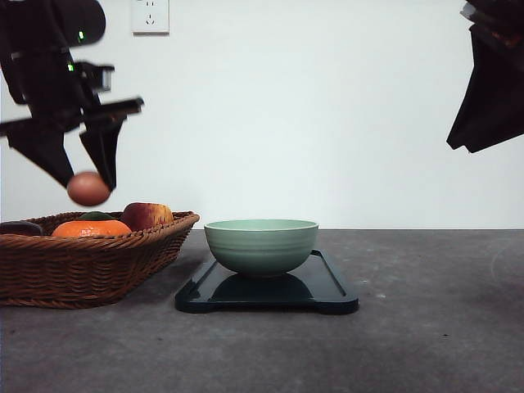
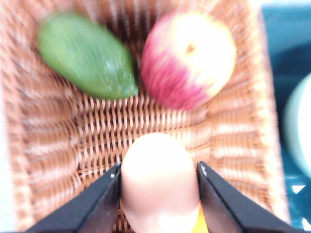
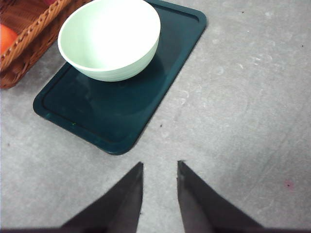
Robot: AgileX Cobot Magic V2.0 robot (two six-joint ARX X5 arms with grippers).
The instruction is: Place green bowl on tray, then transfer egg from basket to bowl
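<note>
Green bowl [image 1: 261, 246] already on tray [image 1: 327, 288]; egg [image 1: 88, 188] clamped in left gripper [image 1: 88, 185] above basket [image 1: 90, 266], not yet bowled.

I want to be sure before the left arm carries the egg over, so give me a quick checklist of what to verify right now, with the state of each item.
1. Egg held between both fingers of the left hand: ok, a finger presses on each side.
2. Egg lifted free of the basket: ok, it hangs above the fruit.
3. Green bowl standing on the tray: ok, upright, toward one end.
4. Bowl empty and ready: ok, the right wrist view shows nothing inside.
5. Right hand out of the path: ok, raised at the far right, open and empty.
6. Grip firm enough for the move: cannot tell; the left wrist view is blurred.
</note>
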